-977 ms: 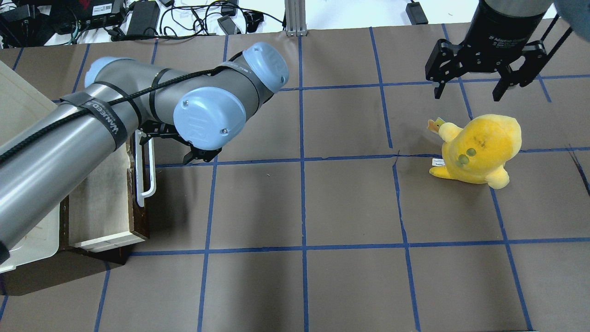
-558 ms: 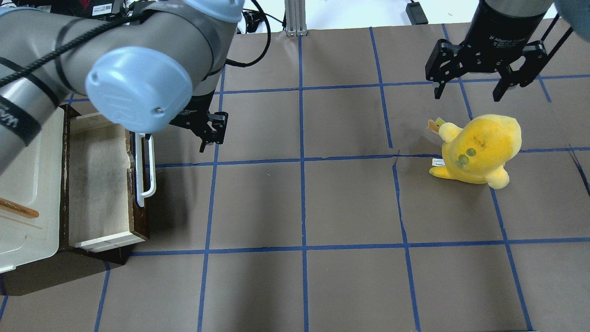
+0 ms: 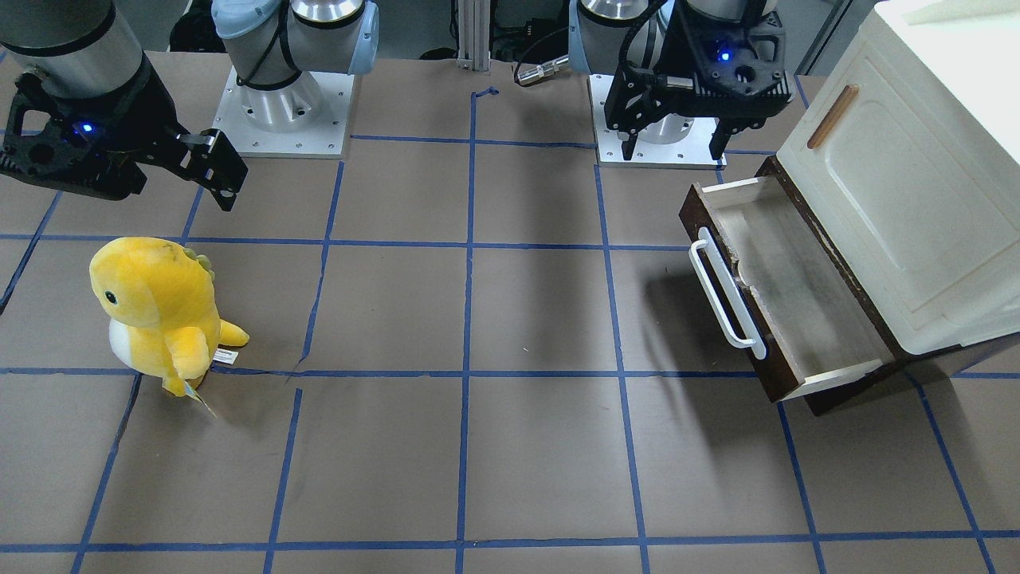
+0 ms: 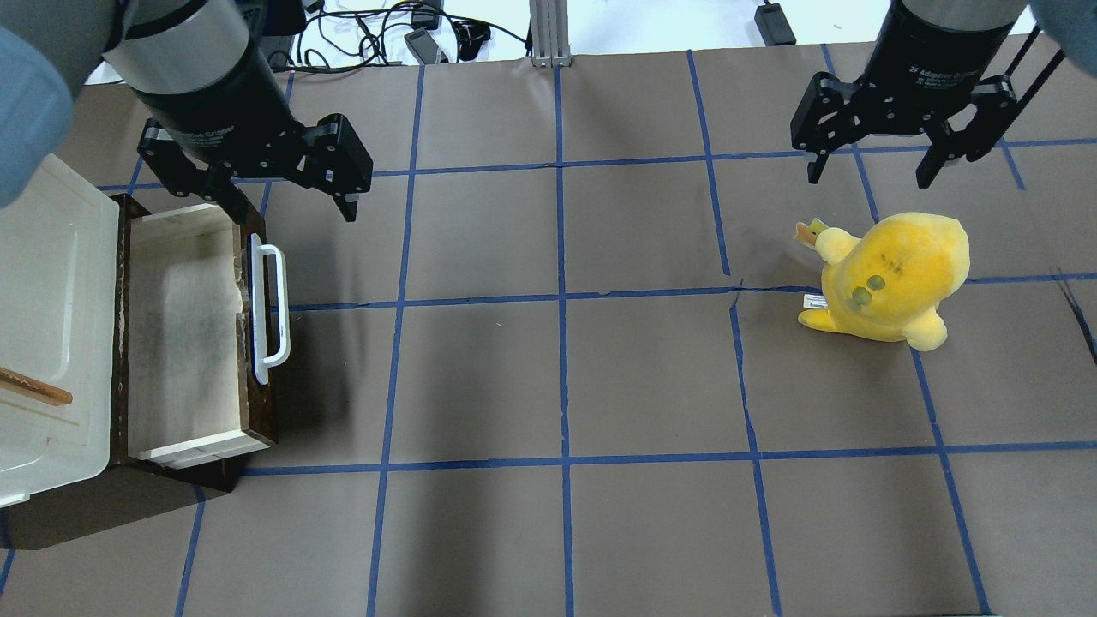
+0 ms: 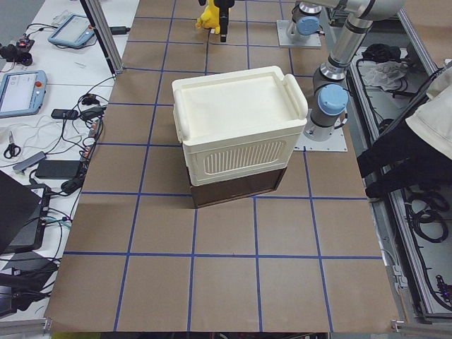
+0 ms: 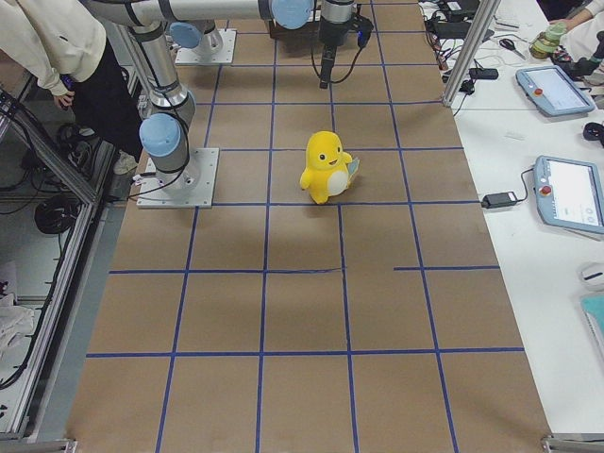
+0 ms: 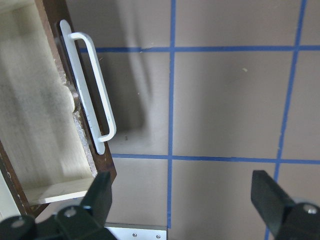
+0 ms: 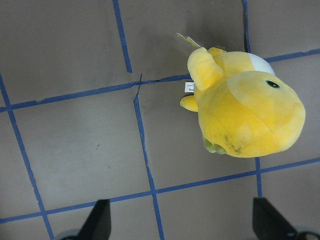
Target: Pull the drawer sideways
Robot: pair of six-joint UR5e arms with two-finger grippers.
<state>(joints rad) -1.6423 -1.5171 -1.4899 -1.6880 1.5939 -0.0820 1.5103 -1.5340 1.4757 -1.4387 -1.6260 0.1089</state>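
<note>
Looking at where your left gripper [image 4: 287, 206] hangs, its fingers are spread wide with nothing between them but bare table [image 4: 557, 377]. One finger sits over the end corner of the drawer [image 4: 184, 343], the other well out over the mat. The drawer is slid a good way out from under the cream cabinet [image 4: 51, 257], open and empty, so I'd guess the pull is basically done. If you want more travel, go for the white bar handle [image 4: 284, 308], which runs just off to the side of that drawer-side finger, and pinch it mid-bar so the drawer doesn't rack. It's stiff wood, probably light while empty, but the painted bar looks slick. Your right gripper [image 4: 869, 176] is spread and empty too, with the yellow plush [image 4: 891, 278] just ahead of its fingertips, not touching.
</note>
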